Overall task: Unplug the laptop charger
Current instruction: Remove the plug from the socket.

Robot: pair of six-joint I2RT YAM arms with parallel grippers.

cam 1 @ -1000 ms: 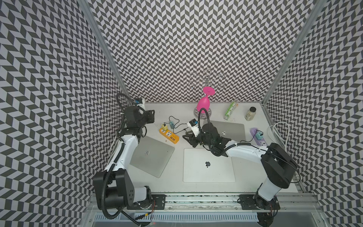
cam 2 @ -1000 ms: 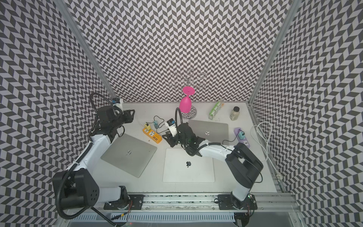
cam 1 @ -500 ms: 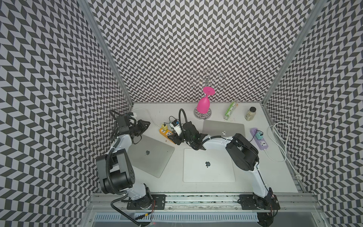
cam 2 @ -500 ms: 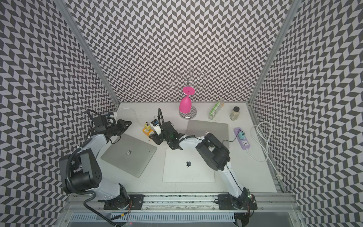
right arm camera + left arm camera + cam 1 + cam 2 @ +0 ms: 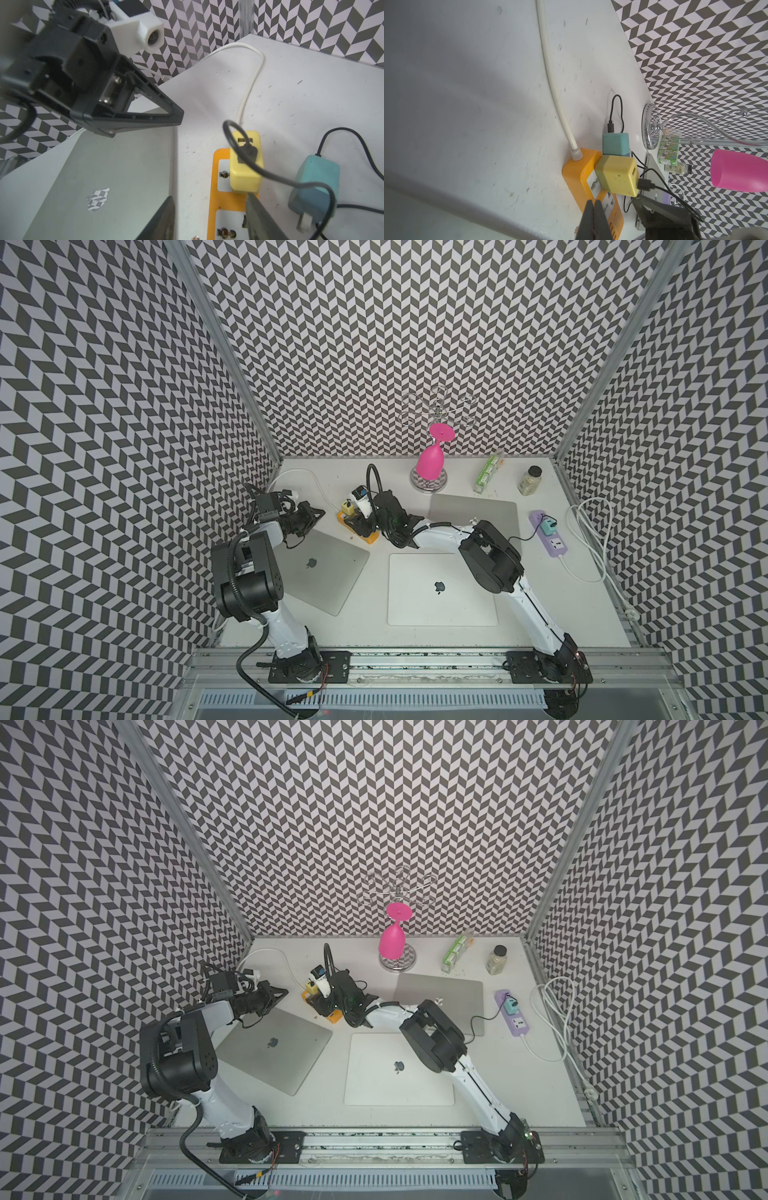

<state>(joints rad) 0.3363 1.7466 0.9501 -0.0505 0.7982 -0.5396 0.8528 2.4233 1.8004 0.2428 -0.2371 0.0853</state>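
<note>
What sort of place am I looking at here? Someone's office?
Most likely a robot test booth, not an office: zigzag-patterned walls enclose a white table, two robot arms are bolted to a metal rail, and closed laptops and power strips lie as props.

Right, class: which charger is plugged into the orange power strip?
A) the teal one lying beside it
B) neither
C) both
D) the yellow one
D: in the right wrist view the yellow charger stands in a socket of the orange power strip, while the teal charger lies beside the strip with its prongs bare.
</note>
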